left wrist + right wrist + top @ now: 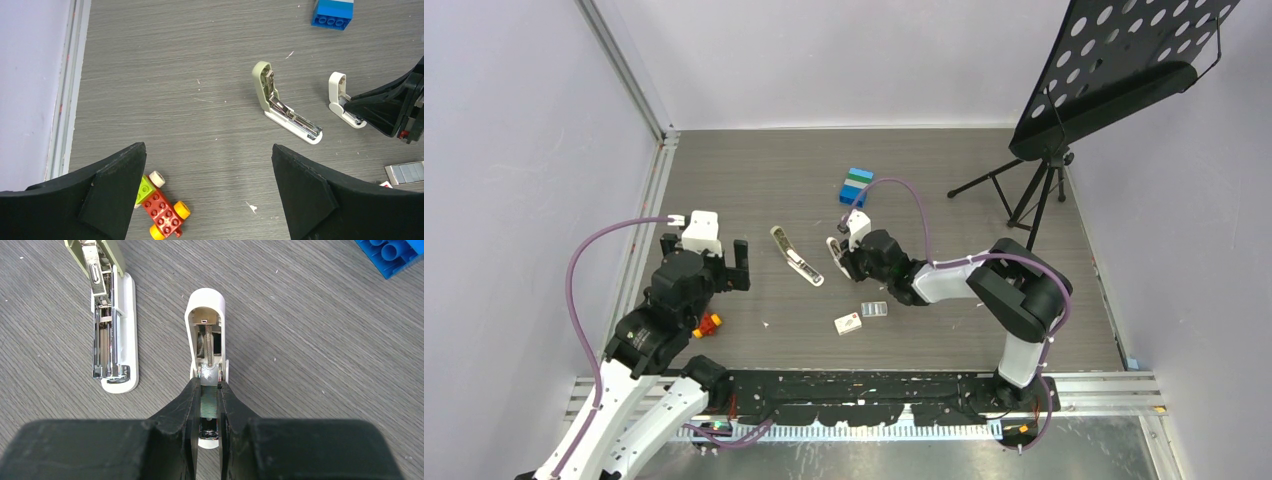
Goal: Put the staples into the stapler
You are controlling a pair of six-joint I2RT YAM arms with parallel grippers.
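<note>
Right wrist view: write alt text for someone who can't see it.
The right gripper is shut on the near end of a short white object, opened to show a spring. Left of it in the picture the olive-beige stapler lies open, silver channel exposed; a blue brick sits at the top right corner.

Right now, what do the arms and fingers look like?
Both match: left arm and right arm have black joints, white link shells and a purple cable looped outside each. Fingers are matte black wedges. A white camera block sits at the left wrist.
</note>
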